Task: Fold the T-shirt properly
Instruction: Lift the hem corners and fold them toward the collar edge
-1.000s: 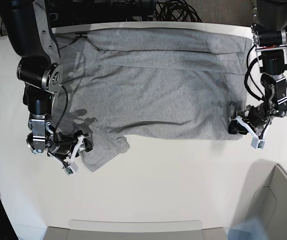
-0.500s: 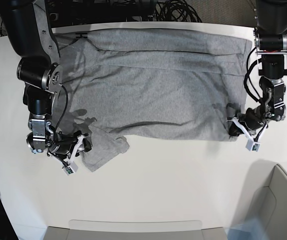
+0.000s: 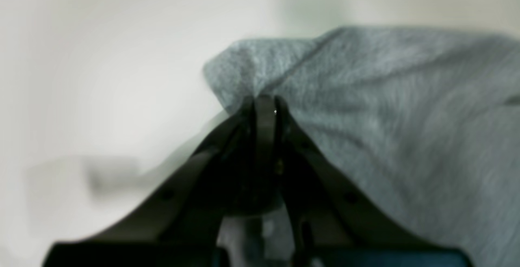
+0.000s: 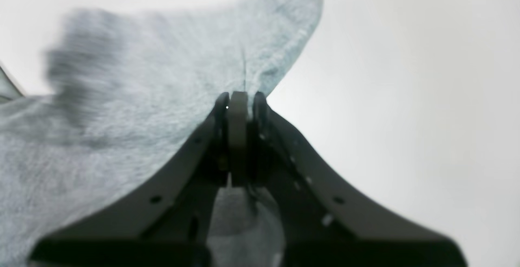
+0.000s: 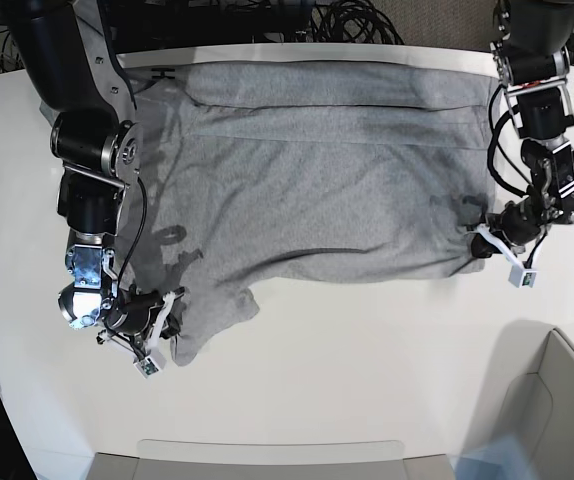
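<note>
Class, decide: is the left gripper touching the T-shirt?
Touching. The left wrist view shows the left gripper shut, with a corner of the T-shirt pinched between its jaws.

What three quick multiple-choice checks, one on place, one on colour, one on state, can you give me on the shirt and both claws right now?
1. Where does the left claw hold the T-shirt?
A. a near corner at the base view's right
B. the far edge
C. the middle

2. What colour is the T-shirt?
A. white
B. heather grey
C. black

3. How is the right claw?
A. wide open above the table
B. shut on nothing
C. shut on the T-shirt

Key: 1 A, the base view shows it at that corner. 2 B, every view shows grey knit. 3 C, the right wrist view shows cloth pinched between shut fingers.
</note>
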Available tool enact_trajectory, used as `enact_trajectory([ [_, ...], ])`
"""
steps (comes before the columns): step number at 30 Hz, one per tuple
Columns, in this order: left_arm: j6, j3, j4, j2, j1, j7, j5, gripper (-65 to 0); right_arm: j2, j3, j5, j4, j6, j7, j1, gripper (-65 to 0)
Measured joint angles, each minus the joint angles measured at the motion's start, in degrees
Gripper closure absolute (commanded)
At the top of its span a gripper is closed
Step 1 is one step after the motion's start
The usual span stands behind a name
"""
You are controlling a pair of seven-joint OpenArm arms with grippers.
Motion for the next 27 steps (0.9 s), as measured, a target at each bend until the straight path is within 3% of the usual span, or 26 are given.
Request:
enact_trajectory([
  [3, 0.0, -0.5, 6.2, -0.1, 2.7, 2.7, 0.3, 0.0, -0.7, 0.0, 0.3, 4.1, 0.0, 0.2, -1.5, 0.0],
  [22, -0.1, -0.5, 18.1, 0.5, 9.9, 3.1, 0.2, 0.0, -0.7, 0.2, 0.3, 25.4, 0.0, -0.4, -17.0, 0.0],
  [27, -0.1, -1.8, 23.8, 0.7, 13.1, 3.1, -0.2, 0.0, -0.9, 3.8, 6.2, 31.5, 0.0, -2.3, -19.7, 0.0],
])
